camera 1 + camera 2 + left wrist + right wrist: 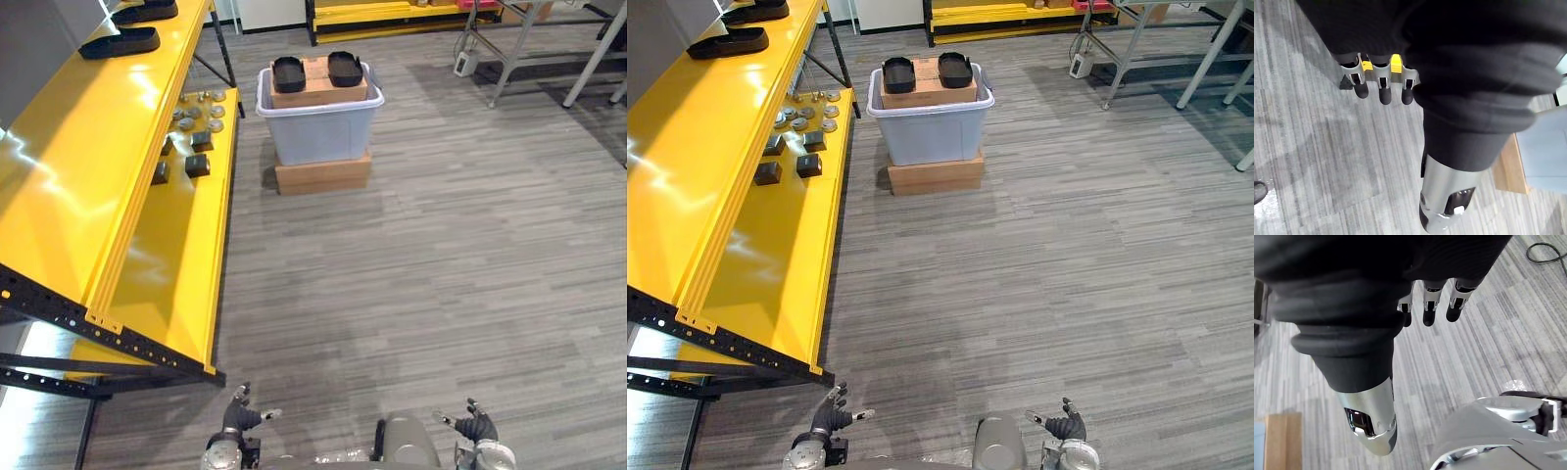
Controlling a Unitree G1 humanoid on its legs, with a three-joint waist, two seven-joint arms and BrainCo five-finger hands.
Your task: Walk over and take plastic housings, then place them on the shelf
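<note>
Two black oval plastic housings point(289, 73) point(345, 69) lie on a cardboard box point(318, 93) inside a pale grey bin point(323, 137), far ahead on the floor. The yellow shelf point(88, 157) runs along the left, and two more black housings point(122, 42) point(147, 12) rest at its far end. My left hand point(240, 416) and right hand point(477, 428) hang low at the near edge, well short of the bin. Both are open and hold nothing. Their relaxed fingers point(1382, 90) point(1427, 308) hang over grey floor.
The bin stands on a flat cardboard box point(323, 174). Small metal discs point(201, 108) and dark blocks point(196, 164) lie on the shelf's lower level point(176, 255). Metal table legs point(529, 39) stand at the back right, and another yellow rack point(392, 15) lines the far wall.
</note>
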